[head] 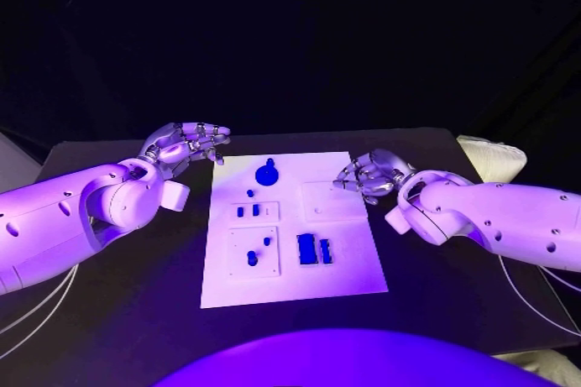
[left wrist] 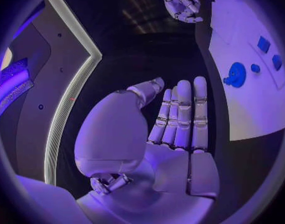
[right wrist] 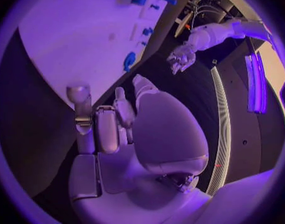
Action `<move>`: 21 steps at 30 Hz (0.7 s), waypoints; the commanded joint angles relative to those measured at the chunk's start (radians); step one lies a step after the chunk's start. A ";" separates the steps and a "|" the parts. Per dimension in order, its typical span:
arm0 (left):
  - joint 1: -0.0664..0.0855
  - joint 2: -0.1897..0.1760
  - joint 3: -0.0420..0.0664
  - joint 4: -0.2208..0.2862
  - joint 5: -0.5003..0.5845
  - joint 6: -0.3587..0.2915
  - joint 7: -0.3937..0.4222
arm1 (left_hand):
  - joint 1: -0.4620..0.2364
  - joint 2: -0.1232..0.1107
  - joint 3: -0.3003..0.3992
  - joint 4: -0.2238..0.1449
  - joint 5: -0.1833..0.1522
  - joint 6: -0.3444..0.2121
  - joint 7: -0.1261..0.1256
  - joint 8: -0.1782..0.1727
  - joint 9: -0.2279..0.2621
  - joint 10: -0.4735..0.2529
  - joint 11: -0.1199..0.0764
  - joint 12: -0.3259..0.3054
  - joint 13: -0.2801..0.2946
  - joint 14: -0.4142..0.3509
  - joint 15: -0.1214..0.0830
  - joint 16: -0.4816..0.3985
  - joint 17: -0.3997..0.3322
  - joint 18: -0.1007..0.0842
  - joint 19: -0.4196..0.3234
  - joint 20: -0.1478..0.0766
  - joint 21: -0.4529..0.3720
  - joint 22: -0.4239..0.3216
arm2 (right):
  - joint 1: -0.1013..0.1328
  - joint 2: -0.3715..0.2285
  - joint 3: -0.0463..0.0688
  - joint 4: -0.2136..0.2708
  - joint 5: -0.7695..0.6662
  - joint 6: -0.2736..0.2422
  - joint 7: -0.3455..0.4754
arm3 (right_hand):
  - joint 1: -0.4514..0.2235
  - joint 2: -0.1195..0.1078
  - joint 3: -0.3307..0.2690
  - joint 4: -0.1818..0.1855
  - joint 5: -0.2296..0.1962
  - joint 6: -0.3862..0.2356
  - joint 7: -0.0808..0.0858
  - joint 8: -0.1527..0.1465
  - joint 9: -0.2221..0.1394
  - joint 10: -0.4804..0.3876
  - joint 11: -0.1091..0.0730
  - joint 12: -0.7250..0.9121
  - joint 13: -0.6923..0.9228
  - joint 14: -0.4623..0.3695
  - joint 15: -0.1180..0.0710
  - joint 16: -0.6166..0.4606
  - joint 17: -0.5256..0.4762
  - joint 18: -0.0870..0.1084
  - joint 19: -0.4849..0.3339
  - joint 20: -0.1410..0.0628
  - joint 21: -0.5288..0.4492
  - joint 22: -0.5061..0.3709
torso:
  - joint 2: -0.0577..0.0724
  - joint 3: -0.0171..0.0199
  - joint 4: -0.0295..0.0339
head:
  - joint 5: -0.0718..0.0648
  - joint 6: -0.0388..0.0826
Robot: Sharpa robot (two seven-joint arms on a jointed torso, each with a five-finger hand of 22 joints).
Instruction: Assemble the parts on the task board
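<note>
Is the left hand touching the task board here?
Apart. The left wrist view shows bare black table between the left hand and the task board.

Left arm enters low, bent at the elbow. Left robot hand [head: 185, 143] raised, palm open, fingers [left wrist: 183, 114] straight and side by side, holding nothing. Right arm bent likewise. Right robot hand [head: 370, 174] held loose, fingers [right wrist: 85, 117] partly curled, nothing in it.

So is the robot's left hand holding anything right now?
No, it's open. The left hand shows straight fingers with a bare palm, off the task board.
</note>
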 commanded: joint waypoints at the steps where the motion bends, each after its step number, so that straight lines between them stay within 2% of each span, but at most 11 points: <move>1: 0.000 0.029 0.001 -0.042 0.051 -0.059 0.079 | -0.008 0.006 -0.002 0.007 -0.001 -0.006 -0.001 0.005 -0.001 0.011 -0.005 0.009 0.000 -0.014 0.001 -0.007 -0.003 0.014 -0.001 0.001 -0.011 -0.003 | 0.007 0.051 0.009 -0.114 0.325 0.000 0.287 | 0.043 -0.025 0.074 0.007 -0.007 -0.015 0.011 -0.010 -0.006 -0.203 0.009 -0.380 -0.230 -0.122 0.010 -0.267 -0.276 0.028 -0.100 0.013 -0.260 -0.104 | -0.020 -0.0061 -0.0012 | 0.008 0.000; 3: -0.001 0.050 0.001 -0.075 0.066 -0.072 0.095 | -0.012 -0.001 0.001 0.015 -0.001 -0.012 0.003 0.005 -0.003 0.005 0.001 -0.006 -0.012 -0.081 0.011 -0.051 -0.024 0.010 -0.045 0.009 -0.052 -0.022 | 0.009 0.084 0.014 -0.179 0.390 0.019 0.331 | 0.047 -0.054 0.133 0.012 -0.012 -0.021 0.016 -0.014 -0.010 -0.213 0.015 -0.452 -0.331 -0.179 0.016 -0.468 -0.445 0.029 -0.106 0.021 -0.320 -0.171 | -0.027 -0.0050 0.0009 | 0.013 0.000; 5: -0.001 0.069 0.002 -0.103 0.080 -0.082 0.108 | -0.013 -0.005 0.004 0.022 -0.002 -0.019 0.010 0.008 -0.005 -0.007 0.013 -0.037 -0.035 -0.137 0.027 -0.101 -0.054 0.007 -0.086 0.025 -0.105 -0.049 | 0.010 0.111 0.018 -0.230 0.430 0.037 0.363 | 0.054 -0.066 0.189 0.011 -0.019 -0.028 0.020 -0.018 -0.014 -0.250 0.020 -0.533 -0.424 -0.235 0.028 -0.558 -0.472 0.026 -0.145 0.029 -0.374 -0.220 | -0.033 -0.0039 0.0017 | 0.017 0.000; 7: -0.001 0.085 0.002 -0.129 0.091 -0.089 0.119 | -0.014 -0.009 0.006 0.028 -0.001 -0.024 0.015 0.011 -0.005 -0.020 0.023 -0.064 -0.051 -0.191 0.043 -0.154 -0.083 0.003 -0.122 0.039 -0.158 -0.078 | 0.011 0.136 0.022 -0.274 0.458 0.055 0.387 | 0.056 -0.085 0.263 0.010 -0.034 -0.029 0.030 -0.027 -0.020 -0.250 0.040 -0.677 -0.596 -0.317 0.051 -0.684 -0.520 0.021 -0.211 0.053 -0.445 -0.282 | -0.036 -0.0026 0.0005 | 0.021 0.000; 8: -0.001 0.094 0.002 -0.142 0.096 -0.091 0.125 | -0.018 -0.013 0.009 0.038 -0.001 -0.045 0.022 0.004 -0.012 -0.029 0.038 -0.097 -0.056 -0.257 0.065 -0.240 -0.127 -0.007 -0.174 0.060 -0.237 -0.123 | 0.011 0.148 0.023 -0.296 0.471 0.065 0.398 | 0.047 -0.096 0.295 0.007 -0.047 -0.027 0.038 -0.033 -0.022 -0.240 0.050 -0.744 -0.686 -0.346 0.067 -0.750 -0.553 0.021 -0.239 0.069 -0.483 -0.320 | -0.038 -0.0021 0.0006 | 0.023 0.000; 12: -0.001 0.123 0.002 -0.187 0.109 -0.096 0.145 | -0.005 -0.014 0.004 0.053 -0.001 -0.054 0.010 0.007 -0.037 0.028 0.045 -0.239 -0.057 -0.261 0.093 -0.476 -0.241 0.013 -0.172 0.118 -0.472 -0.284 | 0.012 0.184 0.027 -0.358 0.505 0.095 0.429 | 0.000 -0.111 0.358 -0.039 -0.058 -0.024 0.054 -0.064 -0.033 -0.190 0.071 -0.859 -0.913 -0.364 0.096 -0.924 -0.642 0.027 -0.268 0.104 -0.546 -0.448 | -0.042 0.0010 0.0022 | 0.028 0.000; 13: -0.001 0.116 0.001 -0.178 0.066 -0.069 0.085 | -0.408 0.175 -0.581 -0.006 -0.080 -0.863 -0.189 -0.335 -0.225 -0.858 -0.132 -0.612 -0.118 -0.999 -0.059 -1.111 -0.404 -0.169 -0.879 -0.157 -0.870 -0.637 | 0.012 0.178 0.027 -0.346 0.407 0.032 0.330 | -0.411 0.106 -0.130 -0.268 -0.272 -0.919 -0.130 -0.359 -0.309 -0.525 -0.048 -1.053 -1.278 -0.681 0.022 -1.317 -1.186 -0.154 -1.256 -0.082 -0.607 -1.286 | -0.035 -0.0019 0.0012 | 0.023 0.000; 16: -0.003 0.116 0.001 -0.172 0.067 -0.078 0.086 | -0.463 0.175 -0.581 -0.006 -0.080 -0.863 -0.189 -0.335 -0.225 -0.858 -0.132 -0.612 -0.118 -0.999 -0.059 -1.111 -0.404 -0.169 -0.879 -0.157 -0.870 -0.637 | 0.009 0.177 0.030 -0.337 0.413 0.026 0.333 | -0.481 0.106 -0.130 -0.268 -0.272 -0.919 -0.130 -0.359 -0.309 -0.573 -0.048 -1.053 -1.278 -0.732 0.022 -1.317 -1.186 -0.154 -1.256 -0.082 -0.607 -1.286 | -0.036 -0.0012 0.0010 | 0.024 0.004; 17: -0.004 0.115 0.002 -0.167 0.068 -0.085 0.087 | -0.504 0.175 -0.581 -0.006 -0.080 -0.863 -0.189 -0.335 -0.225 -0.858 -0.132 -0.612 -0.118 -0.999 -0.059 -1.111 -0.404 -0.169 -0.879 -0.157 -0.870 -0.637 | 0.007 0.176 0.033 -0.329 0.418 0.021 0.336 | -0.527 0.106 -0.130 -0.268 -0.272 -0.919 -0.130 -0.359 -0.309 -1.300 -0.048 -1.053 -1.278 -1.436 0.022 -1.317 -1.186 -0.154 -1.256 -0.082 -0.607 -1.286 | -0.037 -0.0006 0.0009 | 0.025 0.008; 19: -0.008 0.112 0.003 -0.150 0.070 -0.111 0.091 | -0.566 0.175 -0.581 -0.006 -0.080 -0.863 -0.189 -0.335 -0.225 -0.858 -0.132 -0.612 -0.118 -0.999 -0.059 -1.111 -0.404 -0.169 -0.879 -0.157 -0.870 -0.637 | 0.001 0.172 0.041 -0.310 0.431 0.008 0.344 | -0.592 0.106 -0.130 -0.268 -0.272 -0.919 -0.130 -0.359 -0.309 -1.300 -0.048 -1.053 -1.278 -1.436 0.022 -1.317 -1.186 -0.154 -1.256 -0.082 -0.607 -1.286 | -0.038 0.0010 0.0007 | 0.027 0.018; 21: -0.012 0.109 0.004 -0.129 0.072 -0.141 0.096 | -0.630 0.175 -0.581 -0.006 -0.080 -0.863 -0.189 -0.335 -0.225 -0.858 -0.132 -0.612 -0.118 -0.999 -0.059 -1.111 -0.404 -0.169 -0.879 -0.157 -0.870 -0.637 | -0.009 0.166 0.055 -0.274 0.456 -0.017 0.360 | -0.660 0.106 -0.130 -0.268 -0.272 -0.919 -0.130 -0.359 -0.309 -1.300 -0.048 -1.053 -1.278 -1.436 0.022 -1.317 -1.186 -0.154 -1.256 -0.082 -0.607 -1.286 | -0.042 0.0040 0.0002 | 0.030 0.036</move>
